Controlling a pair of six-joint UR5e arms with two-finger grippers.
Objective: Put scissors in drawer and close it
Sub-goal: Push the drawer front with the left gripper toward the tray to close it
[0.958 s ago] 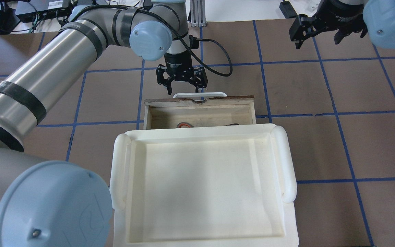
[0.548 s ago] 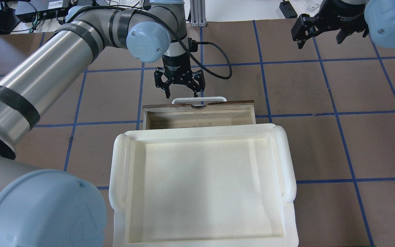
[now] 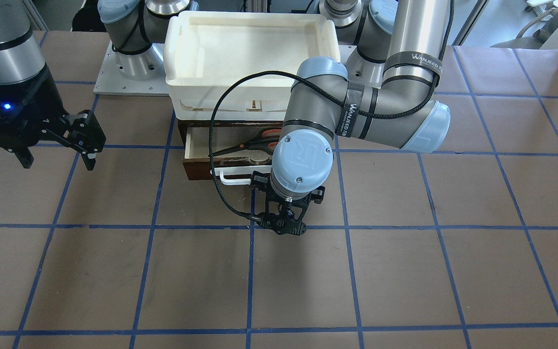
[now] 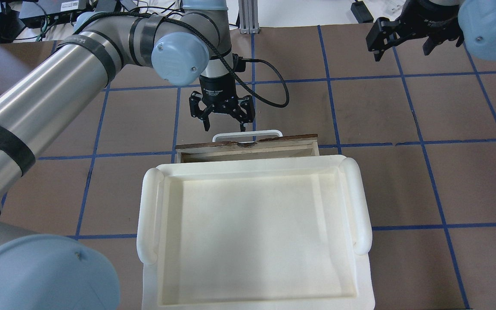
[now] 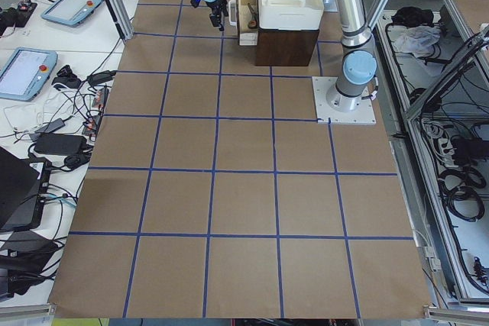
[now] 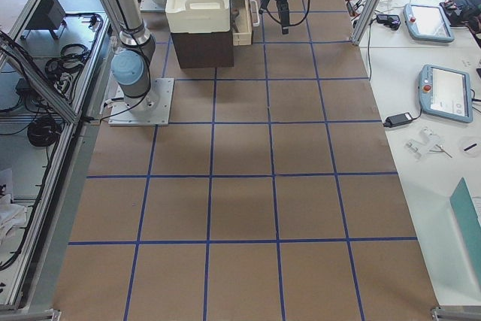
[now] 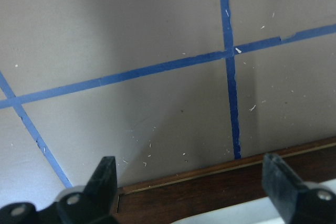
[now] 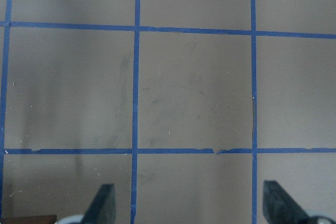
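Observation:
The dark brown drawer [image 4: 274, 144] sticks out a short way from under the white tray; its white bar handle [image 4: 269, 131] faces away from the robot. The scissors [image 3: 255, 143] lie inside the drawer [image 3: 201, 167], orange loops toward the left arm; the overhead view hides them. My left gripper [image 4: 224, 126] is open and empty, pointing down right at the handle's outer side. In the left wrist view its fingers [image 7: 103, 181] straddle the drawer's front edge [image 7: 210, 186]. My right gripper [image 4: 403, 45] is open and empty, far off over bare table.
A large white plastic tray [image 4: 362, 206] sits on top of the drawer's cabinet, also seen from the front [image 3: 175, 53]. The left arm's black cable [image 3: 218, 184] loops over the drawer. Brown paper with blue tape lines covers the table.
The drawer has slid in toward the cabinet, and the left gripper has moved with it toward the robot. The scissors no longer show from overhead. The right gripper has barely moved.

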